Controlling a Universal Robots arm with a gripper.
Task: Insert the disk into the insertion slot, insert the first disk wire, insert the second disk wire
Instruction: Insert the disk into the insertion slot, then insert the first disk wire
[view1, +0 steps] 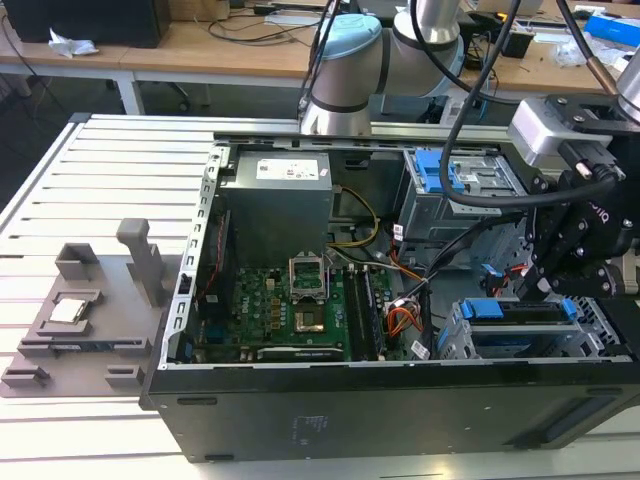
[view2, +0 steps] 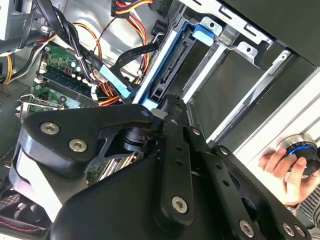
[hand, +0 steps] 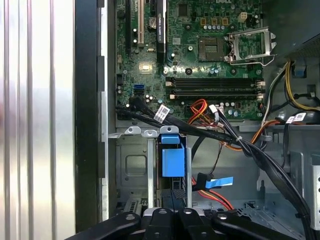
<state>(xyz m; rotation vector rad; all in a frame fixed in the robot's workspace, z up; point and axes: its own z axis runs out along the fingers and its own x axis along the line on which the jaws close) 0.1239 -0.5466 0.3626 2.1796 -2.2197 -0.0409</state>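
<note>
Since its blue frame sits between the walls of the metal cage, the disk (hand: 172, 162) looks already pushed into the slot (hand: 131, 167). It stands on edge with its connector end turned toward the open middle of the case, where the wires can reach it. The gripper (hand: 172, 215) is right at that exposed end, touching it or very nearly. It is shut; whether it is pressing on the disk, I cannot tell.

Just beside the disk lies a black cable with a blue tab (hand: 219, 183). It appears unplugged, so by my reading neither wire step is done. A bundle of black cables (hand: 200, 131) crosses over the cage's near edge on its way from the motherboard (hand: 210, 60), probably because the board's ports are on that side.

In the exterior view the cage sits low in the computer case (view1: 300, 420), toward that view's right, apart from the larger bay with the blue latch (view1: 438, 170). The case lies on its side on a slatted table (view1: 100, 180), which leaves its inside open from above. In the second wrist view a person's hand (view2: 280, 167) rests on a round knob (view2: 301, 150) outside the case.
</note>
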